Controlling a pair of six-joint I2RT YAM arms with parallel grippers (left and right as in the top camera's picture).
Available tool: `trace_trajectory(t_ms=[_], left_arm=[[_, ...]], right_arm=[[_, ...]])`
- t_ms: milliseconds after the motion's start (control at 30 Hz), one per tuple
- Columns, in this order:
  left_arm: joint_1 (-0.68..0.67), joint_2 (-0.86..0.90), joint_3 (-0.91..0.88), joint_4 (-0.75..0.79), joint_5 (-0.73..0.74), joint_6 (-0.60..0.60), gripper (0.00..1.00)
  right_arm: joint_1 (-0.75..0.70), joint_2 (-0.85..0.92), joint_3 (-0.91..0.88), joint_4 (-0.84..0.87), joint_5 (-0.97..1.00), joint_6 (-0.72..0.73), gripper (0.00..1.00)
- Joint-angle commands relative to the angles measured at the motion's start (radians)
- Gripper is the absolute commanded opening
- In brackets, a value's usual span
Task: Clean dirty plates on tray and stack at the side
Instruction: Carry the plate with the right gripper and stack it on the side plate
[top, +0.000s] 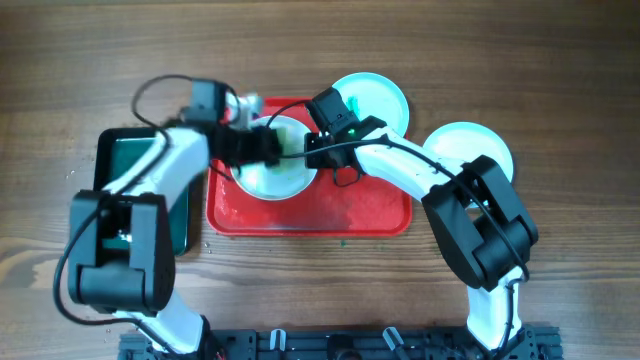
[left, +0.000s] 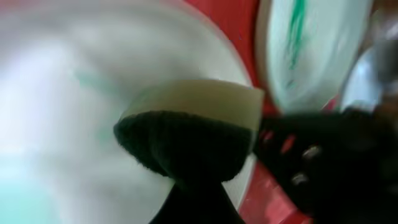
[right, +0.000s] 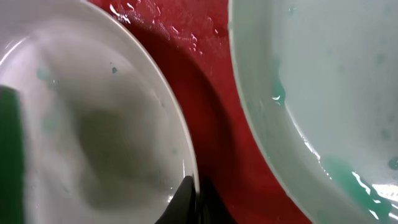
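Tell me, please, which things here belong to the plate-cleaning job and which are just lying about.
Job: red tray; plate on the tray; plate at its top edge; plate on the table; sponge.
Lying about: black tray of green liquid.

Wood table: two trays, plates at my right.
Red tray sits mid-table in front of me. Black tray holding green liquid lies just beside it on my left; can't tell if the rims touch. One plate rests on bare wood to my right, clear of the red tray. Second plate overhangs the red tray's far right corner; can't tell if it touches the wood.
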Motion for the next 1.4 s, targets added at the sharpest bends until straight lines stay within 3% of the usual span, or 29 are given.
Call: trace_trajectory(t_ms=[0,100,167,200,267,367,500,633,767,833,967,1267,1367], left_arm=[[0.138,-0.023,0.228,-0.077,0.055,-0.117,0.04],[0.218,-0.031,0.344,-0.181,0.031,-0.138,0.04],[0.238,-0.034,0.349,-0.240,-0.021,-0.137,0.04],[0.238,-0.034,0.346,-0.273,-0.067,-0.137,0.04],[0.230,-0.032,0.332,-0.311,-0.136,-0.137,0.04],[0.208,-0.032,0.308,-0.336,-0.180,-0.134,0.04],[0.184,-0.032,0.301,-0.332,-0.180,-0.147,0.04],[0.135,-0.031,0.301,-0.280,-0.178,-0.187,0.04],[0.105,-0.031,0.301,-0.267,-0.197,-0.188,0.04],[0.103,-0.031,0.301,-0.267,-0.204,-0.188,0.04],[0.103,-0.031,0.301,-0.269,-0.253,-0.188,0.04],[0.103,-0.031,0.301,-0.272,-0.253,-0.188,0.04],[0.102,-0.031,0.301,-0.272,-0.253,-0.188,0.04]], right_arm=[[0.003,0.006,-0.008,-0.046,-0.059,-0.026,0.09],[0.003,0.007,-0.008,-0.085,-0.122,-0.024,0.48],[0.005,0.008,-0.012,-0.113,-0.149,-0.020,0.51],[0.005,0.008,-0.017,-0.110,-0.148,-0.012,0.50],[0.005,0.010,-0.023,-0.097,-0.148,0.004,0.27],[0.005,0.010,-0.023,-0.050,-0.142,0.000,0.04],[-0.002,-0.029,-0.016,-0.082,-0.140,-0.027,0.04],[-0.012,-0.217,-0.016,-0.235,-0.040,-0.105,0.04],[0.068,-0.399,-0.016,-0.352,0.431,-0.155,0.04],[0.167,-0.412,-0.017,-0.402,0.785,-0.116,0.04],[0.335,-0.410,-0.029,-0.454,1.108,-0.045,0.04],[0.482,-0.412,-0.029,-0.452,1.538,-0.104,0.04],[0.494,-0.421,-0.029,-0.453,1.522,-0.103,0.04]])
